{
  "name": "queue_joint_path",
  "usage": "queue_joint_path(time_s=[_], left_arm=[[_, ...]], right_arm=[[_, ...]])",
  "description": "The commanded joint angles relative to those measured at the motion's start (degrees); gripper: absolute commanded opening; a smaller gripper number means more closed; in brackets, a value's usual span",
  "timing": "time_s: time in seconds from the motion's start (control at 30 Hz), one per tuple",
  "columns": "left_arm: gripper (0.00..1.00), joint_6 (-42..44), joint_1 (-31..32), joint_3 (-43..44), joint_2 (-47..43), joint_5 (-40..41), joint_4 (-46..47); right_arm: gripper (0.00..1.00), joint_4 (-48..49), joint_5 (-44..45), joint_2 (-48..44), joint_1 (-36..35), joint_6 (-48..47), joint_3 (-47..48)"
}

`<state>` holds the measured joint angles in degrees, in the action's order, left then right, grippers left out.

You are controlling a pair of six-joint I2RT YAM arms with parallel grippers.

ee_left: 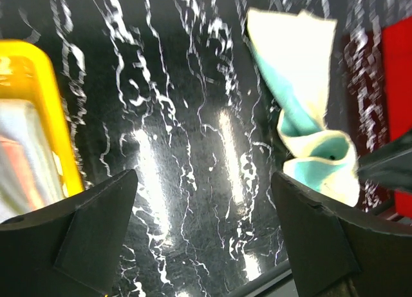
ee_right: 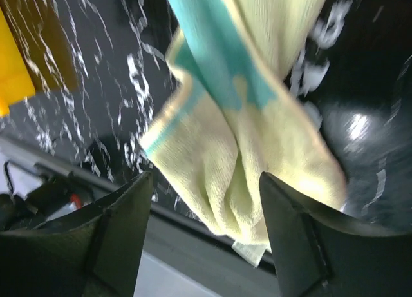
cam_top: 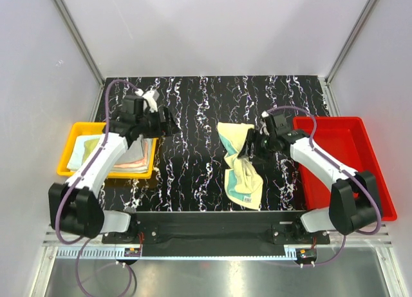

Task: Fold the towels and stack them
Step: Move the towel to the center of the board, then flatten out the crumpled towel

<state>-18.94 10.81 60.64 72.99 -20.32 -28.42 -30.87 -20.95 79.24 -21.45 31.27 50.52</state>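
Jaws on both arms are standing wide and holding nothing. Right arm (cam_top: 315,156) is reaching in from the red tray (cam_top: 351,181) side, its jaws sitting just beside the right edge of the yellow-green towel (cam_top: 243,171). In the right wrist view that towel (ee_right: 257,162) is showing between the two fingers (ee_right: 119,236) with gaps around it, so it is lying loose, not pinched. It is resting crumpled and twisted on the bench (cam_top: 193,104) near the middle, teal underside showing, not yet flat or folded. My read is that it is sitting there because the middle is the working spot both arms can reach. Left arm (cam_top: 103,156) is hovering over the bench just past the yellow tray (cam_top: 64,163), jaws facing the towel (ee_left: 302,58), probably getting ready to help spread it. Folded towels (cam_top: 122,154) are lying stacked in the yellow tray, so that looks like the stacking place. One towel is awaiting folding.
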Motion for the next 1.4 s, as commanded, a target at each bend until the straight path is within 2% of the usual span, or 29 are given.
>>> queue_joint_path(time_s=[0.0,0.03,0.1,0.17,0.2,0.3,0.43,0.53,0.77,0.97,1.13,1.23,1.37], left_arm=[[0.89,-0.7,2.7,4.4,5.0,1.2,2.0],[0.88,-1.2,4.0,5.1,6.4,1.0,3.5],[0.85,-1.4,5.7,9.5,12.9,0.6,3.7],[0.83,-1.1,8.1,15.7,18.0,1.9,3.3],[0.82,-1.1,8.7,18.3,23.1,2.0,2.9],[0.75,-1.7,10.4,26.2,29.6,2.6,1.4],[0.70,-3.6,12.7,32.9,40.1,3.1,2.1],[0.65,-5.7,14.2,36.5,44.7,2.8,2.3],[0.66,-10.3,17.2,40.9,55.9,2.5,5.1],[0.65,-10.9,18.2,44.3,60.6,2.5,3.9],[0.61,-11.0,18.2,44.8,62.7,3.3,3.1],[0.56,-10.6,18.2,45.2,63.4,2.5,2.5],[0.38,-10.7,18.2,45.2,63.2,-0.1,3.1]], right_arm=[[0.75,0.6,10.6,0.5,0.2,-6.3,8.6],[0.75,0.9,14.6,3.3,0.4,-6.9,10.3],[0.67,2.0,15.2,7.0,2.4,-8.7,14.8],[0.58,4.4,13.0,13.1,5.2,-8.9,18.5],[0.48,4.9,11.0,15.1,8.4,-8.7,19.8],[0.38,6.7,5.2,22.3,12.0,-8.9,24.2],[0.38,6.3,0.7,27.8,12.8,-9.9,28.2],[0.39,9.2,-2.0,26.8,12.8,-9.2,25.2],[0.44,9.9,-2.9,25.1,12.8,-9.8,21.6],[0.46,10.3,-1.2,21.5,12.8,-10.7,18.6],[0.47,9.7,0.9,23.9,12.9,-10.9,20.5],[0.48,9.3,1.5,24.9,12.8,-10.8,22.0],[0.48,8.5,2.1,24.9,13.0,-10.7,23.6]])
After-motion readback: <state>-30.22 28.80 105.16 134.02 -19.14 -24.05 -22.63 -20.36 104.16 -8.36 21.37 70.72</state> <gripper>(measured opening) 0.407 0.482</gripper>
